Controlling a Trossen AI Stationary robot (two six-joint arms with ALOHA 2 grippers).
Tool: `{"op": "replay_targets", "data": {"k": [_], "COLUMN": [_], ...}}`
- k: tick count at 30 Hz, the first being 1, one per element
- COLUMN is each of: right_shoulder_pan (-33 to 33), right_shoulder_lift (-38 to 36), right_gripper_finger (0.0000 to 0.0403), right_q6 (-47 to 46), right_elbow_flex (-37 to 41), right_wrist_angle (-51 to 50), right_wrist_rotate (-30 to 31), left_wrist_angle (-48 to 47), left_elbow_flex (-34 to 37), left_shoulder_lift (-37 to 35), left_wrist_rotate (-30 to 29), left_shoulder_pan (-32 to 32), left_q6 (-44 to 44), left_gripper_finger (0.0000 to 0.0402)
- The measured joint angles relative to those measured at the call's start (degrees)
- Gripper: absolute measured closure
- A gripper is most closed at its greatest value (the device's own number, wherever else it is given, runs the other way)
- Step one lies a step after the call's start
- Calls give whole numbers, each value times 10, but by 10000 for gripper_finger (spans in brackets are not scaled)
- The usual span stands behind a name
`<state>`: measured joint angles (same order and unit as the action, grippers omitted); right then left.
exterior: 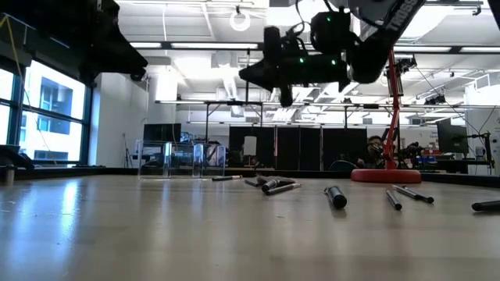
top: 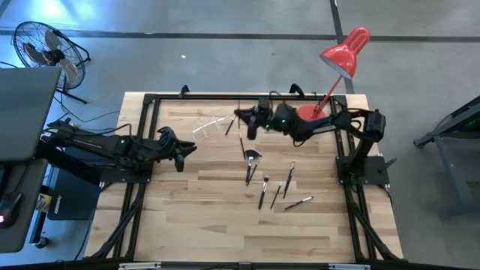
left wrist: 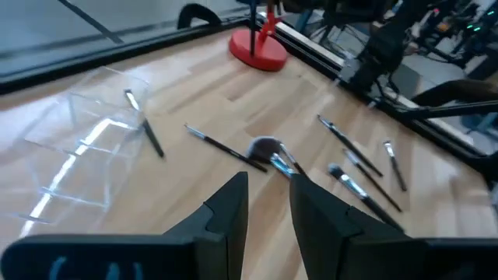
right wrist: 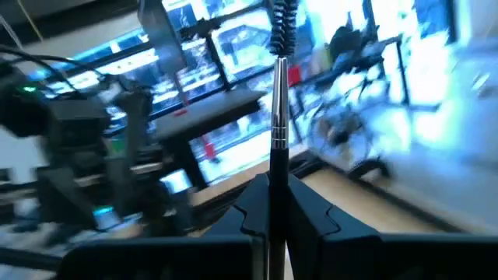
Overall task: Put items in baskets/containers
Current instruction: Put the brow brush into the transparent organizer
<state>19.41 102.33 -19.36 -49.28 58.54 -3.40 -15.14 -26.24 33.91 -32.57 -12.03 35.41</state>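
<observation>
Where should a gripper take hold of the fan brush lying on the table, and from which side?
Probably grip the fan brush by its thin dark handle, midway along, well clear of the fluffy head. Come straight down from above, fingers set across the handle: it lies flat on the table with another brush crossing close beside it.

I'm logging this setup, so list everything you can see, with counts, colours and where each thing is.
clear holder: one, colourless, far left part of the table
brush by the holder: one, dark, at its right edge
loose brushes: about six, dark, mid-table, one with a fan head
held brush: one, dark spiral tip, in the right gripper
desk lamp: one, red, far right corner
floor fan: one, black, off the table
left gripper: fingers apart, empty, left edge
right gripper: shut on the brush, near the holder
</observation>
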Motion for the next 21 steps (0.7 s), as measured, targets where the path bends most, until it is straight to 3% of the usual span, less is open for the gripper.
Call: {"op": "replay_targets", "data": {"k": [5,13,21], "right_shoulder_pan": [35,66,83], "right_shoulder_lift": [15,169,242], "right_gripper_finger": [387,388,385], "right_q6": [60,72,91], "right_elbow_flex": [-40,-205,-305], "right_wrist_angle": [-34,-43,-78], "right_wrist_rotate": [-21,-150,-167], "left_wrist_angle": [1,1,15], "left_elbow_flex": [0,0,0], "left_shoulder_lift": [5,5,5], "left_wrist_rotate": [-50,-138,-158], "left_shoulder_pan": [0,0,0], "left_q6": [-33,-69,-67], "left_gripper_finger": [307,307,307]}}
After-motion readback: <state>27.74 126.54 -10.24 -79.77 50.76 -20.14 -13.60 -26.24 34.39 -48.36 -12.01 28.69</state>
